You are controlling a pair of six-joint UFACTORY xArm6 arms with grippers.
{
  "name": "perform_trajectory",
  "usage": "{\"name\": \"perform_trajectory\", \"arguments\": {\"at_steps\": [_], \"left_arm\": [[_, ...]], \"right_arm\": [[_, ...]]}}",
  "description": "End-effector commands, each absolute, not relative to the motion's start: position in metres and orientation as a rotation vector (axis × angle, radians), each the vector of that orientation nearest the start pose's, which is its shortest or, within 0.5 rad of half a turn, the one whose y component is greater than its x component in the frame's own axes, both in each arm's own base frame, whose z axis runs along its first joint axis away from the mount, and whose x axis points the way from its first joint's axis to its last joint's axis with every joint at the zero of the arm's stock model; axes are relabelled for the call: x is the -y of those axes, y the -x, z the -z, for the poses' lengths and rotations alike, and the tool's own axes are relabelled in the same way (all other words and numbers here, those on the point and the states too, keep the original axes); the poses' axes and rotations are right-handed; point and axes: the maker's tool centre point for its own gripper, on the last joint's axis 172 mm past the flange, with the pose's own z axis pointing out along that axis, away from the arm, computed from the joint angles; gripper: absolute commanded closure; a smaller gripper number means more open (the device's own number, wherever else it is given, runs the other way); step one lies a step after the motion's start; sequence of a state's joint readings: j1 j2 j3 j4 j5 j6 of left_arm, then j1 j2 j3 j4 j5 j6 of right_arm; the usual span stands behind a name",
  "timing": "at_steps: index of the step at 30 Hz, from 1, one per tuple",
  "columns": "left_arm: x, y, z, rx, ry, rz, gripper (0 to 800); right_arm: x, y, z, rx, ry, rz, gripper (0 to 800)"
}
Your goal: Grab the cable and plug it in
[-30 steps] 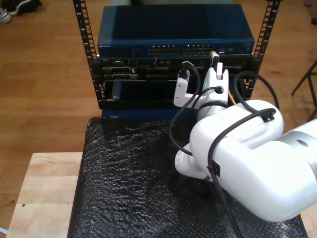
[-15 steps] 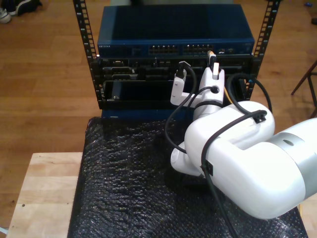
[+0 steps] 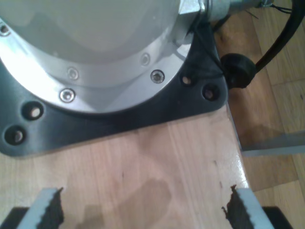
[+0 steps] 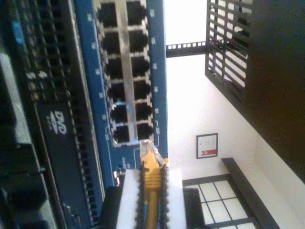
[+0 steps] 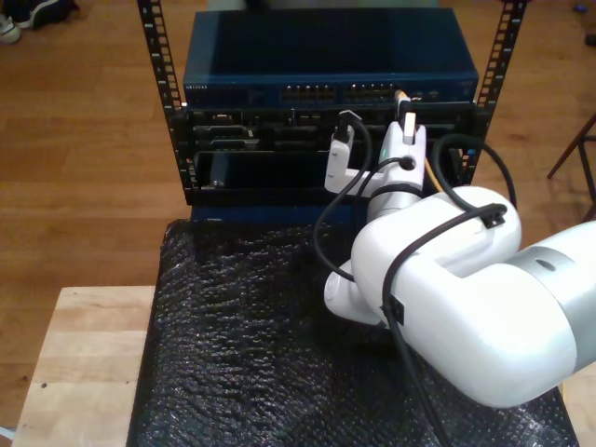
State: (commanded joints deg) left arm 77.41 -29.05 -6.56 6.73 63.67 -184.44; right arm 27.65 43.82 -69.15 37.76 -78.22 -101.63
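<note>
Second wrist view | cable clenched by my second gripper | plug just short of port at 12 o'clock | insertion pending; straight push judged needed | my first gripper spread, idle

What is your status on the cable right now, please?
My second gripper shut on the cable, plug just short of the switch ports. My first gripper open over a wooden table. Nothing blocking the ports.

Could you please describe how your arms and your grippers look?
My second arm has rounded glossy white shells, a grey band and thick black cables clipped along it. My second gripper has white fingers with ribbed black pads. My first gripper has pale grey fingers with toothed black pads.
</note>
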Motion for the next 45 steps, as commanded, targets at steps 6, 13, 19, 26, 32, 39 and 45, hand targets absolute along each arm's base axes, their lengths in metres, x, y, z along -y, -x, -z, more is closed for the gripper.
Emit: {"name": "perform_trajectory", "arguments": {"at_steps": [6,13,19,26,32,39,45], "left_arm": [[-0.115,-0.001,-0.036,-2.783,2.228,0.397,0],[-0.116,-0.001,-0.036,-2.783,2.228,0.395,0],[-0.116,-0.001,-0.036,-2.783,2.228,0.395,0],[-0.116,-0.001,-0.036,-2.783,2.228,0.395,0],[-0.116,-0.001,-0.036,-2.783,2.228,0.395,0],[-0.116,-0.001,-0.036,-2.783,2.228,0.395,0],[-0.116,-0.001,-0.036,-2.783,2.228,0.395,0]], "right_arm": [[-0.144,-0.65,-0.271,-0.956,-1.202,-1.194,800],[-0.148,-0.651,-0.268,-0.984,-1.184,-1.205,800],[-0.157,-0.652,-0.27,-1.014,-1.157,-1.225,800],[-0.158,-0.652,-0.271,-1.018,-1.152,-1.228,800],[-0.156,-0.653,-0.271,-1.016,-1.152,-1.226,800],[-0.153,-0.653,-0.272,-1.011,-1.154,-1.221,800],[-0.147,-0.656,-0.274,-0.999,-1.157,-1.218,800]]}}
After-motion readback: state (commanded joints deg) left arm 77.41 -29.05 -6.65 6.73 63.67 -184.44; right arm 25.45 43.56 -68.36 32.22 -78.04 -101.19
